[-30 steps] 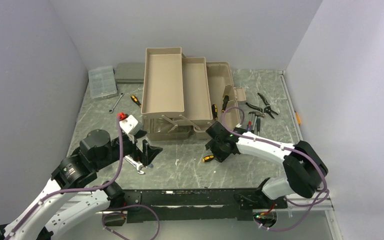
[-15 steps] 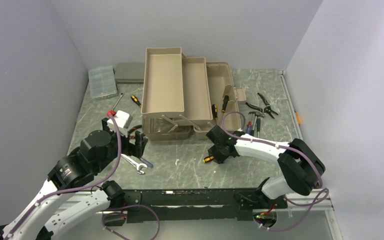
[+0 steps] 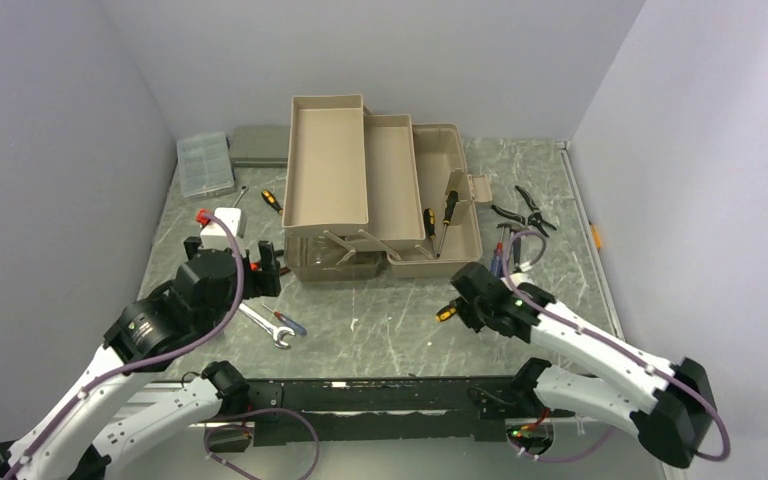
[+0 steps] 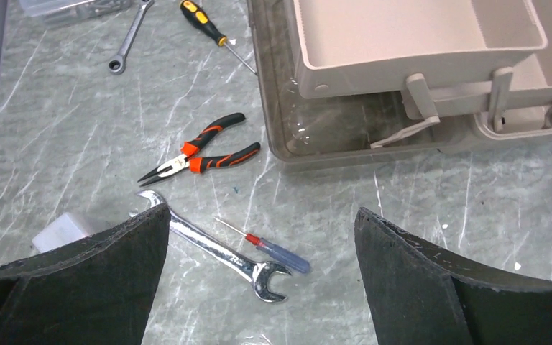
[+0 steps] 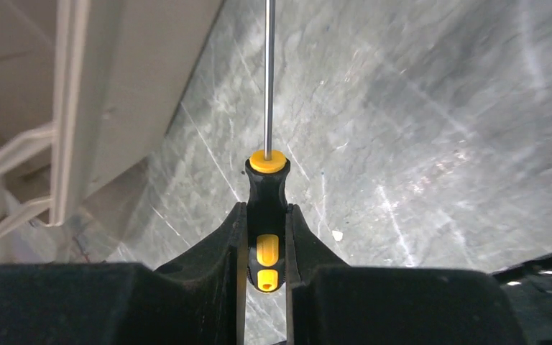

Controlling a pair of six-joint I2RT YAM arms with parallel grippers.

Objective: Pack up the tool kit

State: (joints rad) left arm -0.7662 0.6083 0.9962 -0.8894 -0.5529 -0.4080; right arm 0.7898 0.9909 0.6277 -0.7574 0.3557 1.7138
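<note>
Right gripper [image 5: 264, 215] clamps the handle of a yellow-and-black screwdriver [image 5: 266, 180], its shaft pointing straight ahead of the fingers and running alongside the toolbox [image 3: 326, 165] wall. The open box, trays fanned out, lies beyond and to the left, closer to this arm. Left gripper [image 4: 262, 215] hangs wide open over pliers [image 4: 201, 149], a wrench [image 4: 215, 248] and a small screwdriver [image 4: 273, 251]. No obstacle shows between.

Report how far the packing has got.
Done: two screwdrivers sit in the open toolbox. In hand: the right tool grips a yellow-black screwdriver. To do: orange pliers, wrench and black pliers lie on the table; left tool open.
</note>
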